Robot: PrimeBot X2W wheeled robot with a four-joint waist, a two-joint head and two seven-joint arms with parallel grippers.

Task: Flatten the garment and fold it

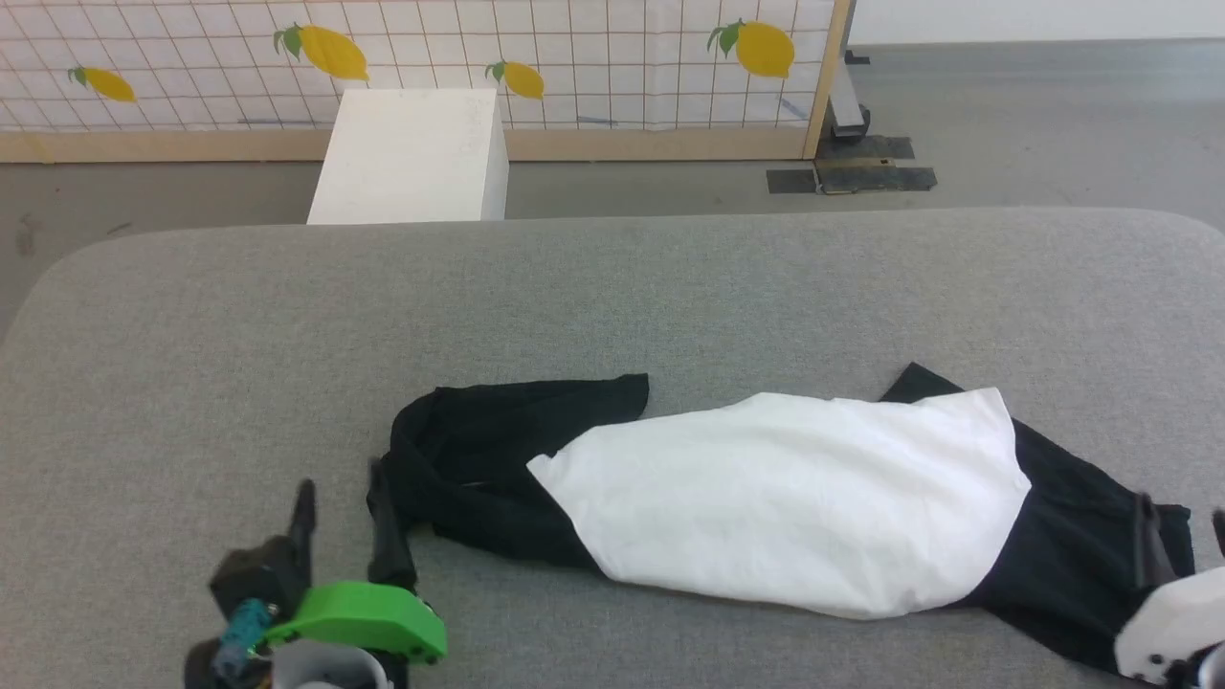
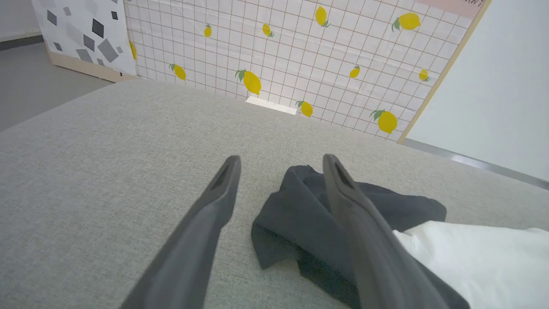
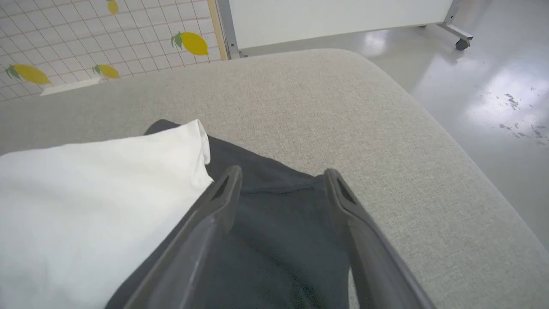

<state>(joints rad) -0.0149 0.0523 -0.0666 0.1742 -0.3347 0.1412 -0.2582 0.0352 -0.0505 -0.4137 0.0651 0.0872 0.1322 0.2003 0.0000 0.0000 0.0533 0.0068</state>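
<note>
Garment [image 1: 794,498] soft matt cloth, tbl top [image 1: 612,287] rough woven fabric, floor [image 3: 493,107] glossy, smooth, fingers [image 2: 206,214] matt dk plastic

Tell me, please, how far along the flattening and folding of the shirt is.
Done: little; the garment lies on the grey cushion as a bunched strip, black sleeves rumpled at both ends. In hand: nothing; the left hand and right hand stand open, one at each sleeve end. Left: spreading it flat, then every fold.

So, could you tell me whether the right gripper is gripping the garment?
No, the right gripper has its jaws wide apart over the garment, clamping nothing.
</note>
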